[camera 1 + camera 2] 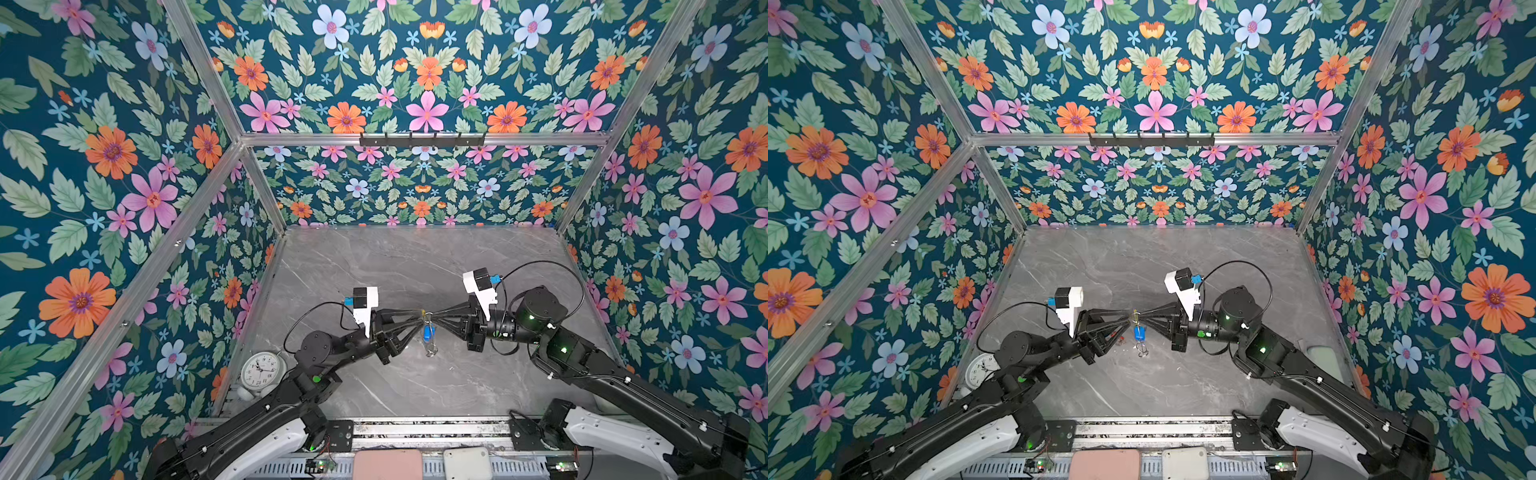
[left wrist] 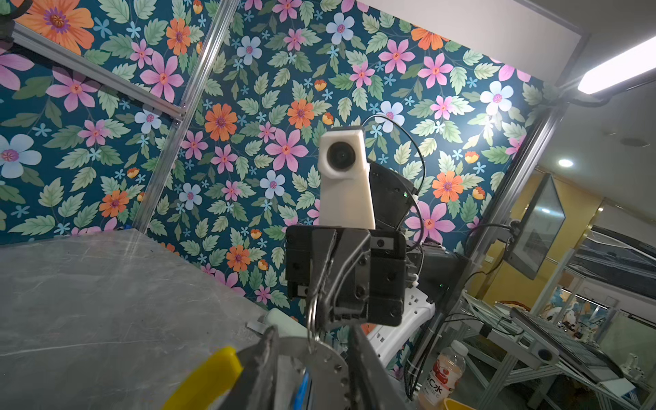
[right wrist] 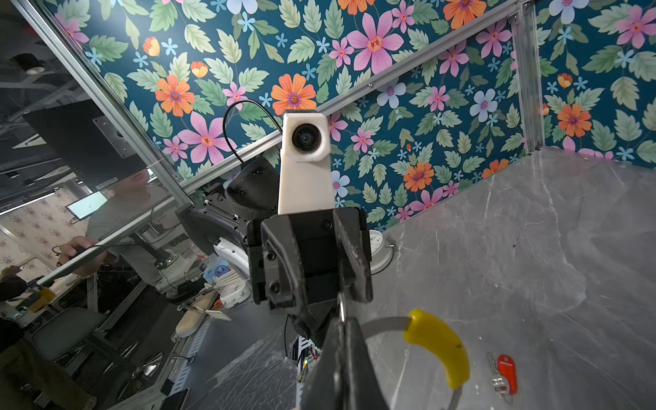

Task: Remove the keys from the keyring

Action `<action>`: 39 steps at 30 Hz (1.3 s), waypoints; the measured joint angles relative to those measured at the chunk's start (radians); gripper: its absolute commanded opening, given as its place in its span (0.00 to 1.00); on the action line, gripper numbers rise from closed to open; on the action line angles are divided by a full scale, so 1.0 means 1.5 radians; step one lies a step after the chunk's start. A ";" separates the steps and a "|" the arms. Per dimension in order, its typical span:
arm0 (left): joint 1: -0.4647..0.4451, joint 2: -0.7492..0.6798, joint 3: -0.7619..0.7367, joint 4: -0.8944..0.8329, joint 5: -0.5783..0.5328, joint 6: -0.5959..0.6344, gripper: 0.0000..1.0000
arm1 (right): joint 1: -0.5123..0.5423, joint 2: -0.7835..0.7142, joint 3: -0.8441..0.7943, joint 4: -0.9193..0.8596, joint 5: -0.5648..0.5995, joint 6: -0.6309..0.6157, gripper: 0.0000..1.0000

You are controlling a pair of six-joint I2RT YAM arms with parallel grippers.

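meeting above a grey marble tabletop (image 1: 415,257) in the lower middle of both top views, the two grippers face tip to tip with the keyring (image 1: 423,312) raised between them. the right gripper (image 1: 432,316) is clamped tight on the keyring, and in its wrist view the grey band and yellow segment (image 3: 436,348) curve out beside its fingers. the left gripper (image 1: 417,318) stands narrowly apart. its wrist view shows metal of the ring between its fingers (image 2: 262,358), but whether they touch it cannot be told. the blue-tagged key (image 1: 429,332) hangs under the ring with small silver loops below it. the red-tagged key (image 3: 506,371) lies flat on the marble, apart from the ring. floral wallpaper (image 1: 424,187) closes three sides, framed by aluminium bars (image 1: 291,139), and a black hook rail (image 1: 422,140) crosses the back at the upper centre. a white alarm clock (image 1: 261,370) sits at the table's lower left edge beside the left arm. bare marble spreads from the grippers up to the back wall.
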 measured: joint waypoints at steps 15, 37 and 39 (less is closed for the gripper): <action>0.000 -0.010 0.115 -0.286 0.031 0.067 0.43 | 0.000 -0.010 0.077 -0.218 -0.018 -0.114 0.00; 0.000 0.064 0.191 -0.391 0.152 0.088 0.24 | 0.000 0.017 0.150 -0.377 -0.037 -0.196 0.00; 0.000 0.066 0.195 -0.395 0.159 0.088 0.23 | 0.000 0.019 0.154 -0.384 -0.036 -0.198 0.00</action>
